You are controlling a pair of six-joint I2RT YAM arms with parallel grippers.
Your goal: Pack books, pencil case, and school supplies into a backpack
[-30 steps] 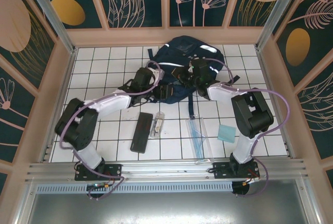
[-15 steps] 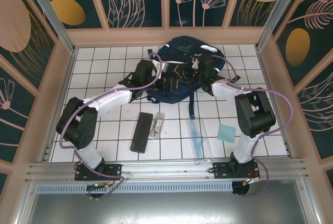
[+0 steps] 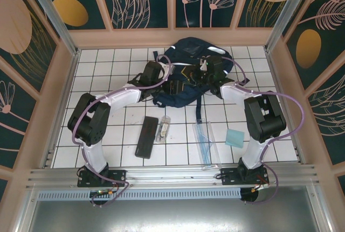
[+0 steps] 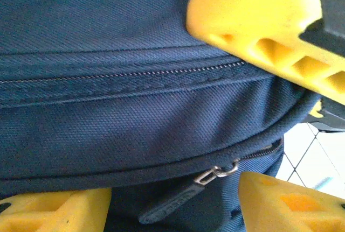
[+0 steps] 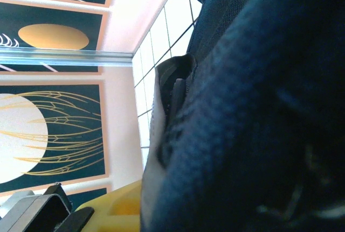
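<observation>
The backpack [image 3: 188,48] lies at the far middle of the white-tiled worktop [image 3: 105,62], navy with white stripes, one dark strap [image 3: 199,108] trailing toward the near edge. Both arms reach in over it from the two sides.

The left pincer [image 3: 177,88] sits at the bag's near left part. In the left wrist view its two yellow fingers [image 4: 294,205] stand well apart, low against the navy cloth [image 4: 135,113], with a metal zip slider and its dark pull tab [image 4: 178,202] lying between them. I cannot tell whether they press on the cloth. A closed zip line [image 4: 118,75] runs across the bag above them, and a yellow finger of the right pincer [image 4: 253,19] lies against the cloth at the upper right.

The right pincer [image 3: 205,72] is on the bag's upper right part, closed almost all the way on the backpack's cloth. Its wrist view is crowded by blurred navy fabric [image 5: 259,108], with a folded dark edge [image 5: 173,95] standing up beside the tiles.

Nearer the arms, apart from the bag, lie four things in a row: a long black pencil case [image 3: 146,136], a small clear tube [image 3: 163,129] just beside it, a bluish clear ruler set [image 3: 204,140], and a light-teal square pad [image 3: 235,138] near the right arm.
</observation>
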